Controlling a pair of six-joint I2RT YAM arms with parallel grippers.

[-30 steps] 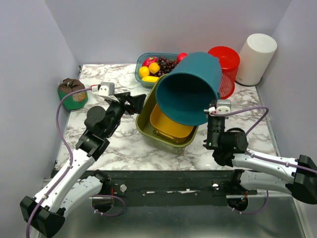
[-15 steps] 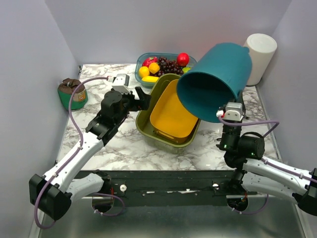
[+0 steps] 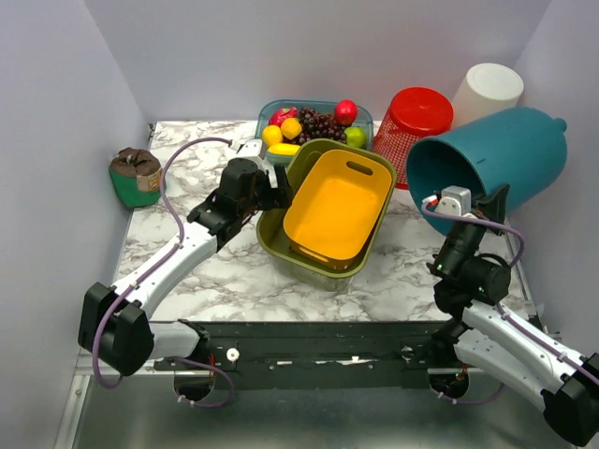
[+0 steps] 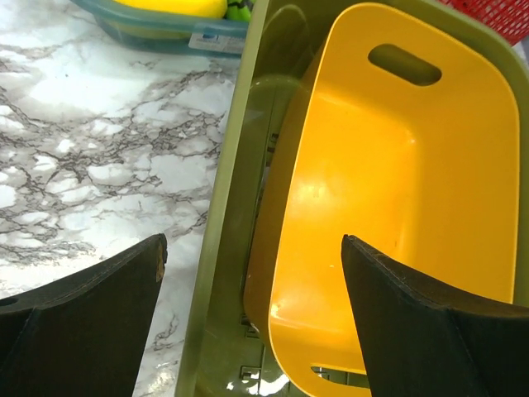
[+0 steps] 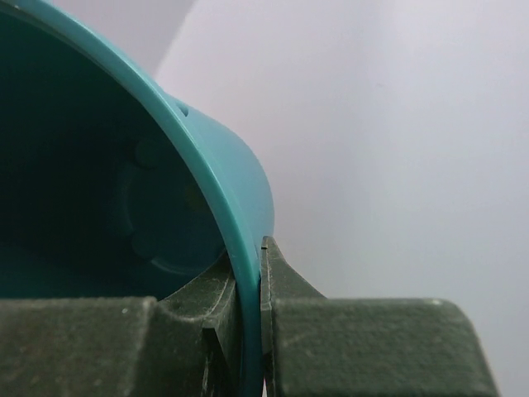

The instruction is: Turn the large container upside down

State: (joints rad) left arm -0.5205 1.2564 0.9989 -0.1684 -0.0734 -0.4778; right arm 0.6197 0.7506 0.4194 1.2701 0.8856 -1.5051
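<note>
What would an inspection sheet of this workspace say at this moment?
Surface: marble table, no spills seen.
Job's things: teal bucket held off the table, tipped on its side, mouth facing left.
Clutter: yellow tub nested in olive tub; fruit tray, red basket, white cylinder behind; green can at left.
Grippers: right gripper shut on the bucket's rim; left gripper open above the olive tub's edge.
Cables: purple cable along each arm, no snag seen.
Surroundings: pale walls on three sides.

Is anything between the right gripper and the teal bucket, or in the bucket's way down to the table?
No: the right gripper grips the bucket by its rim. A red basket lies close on its left; the table below looks bare.
</note>
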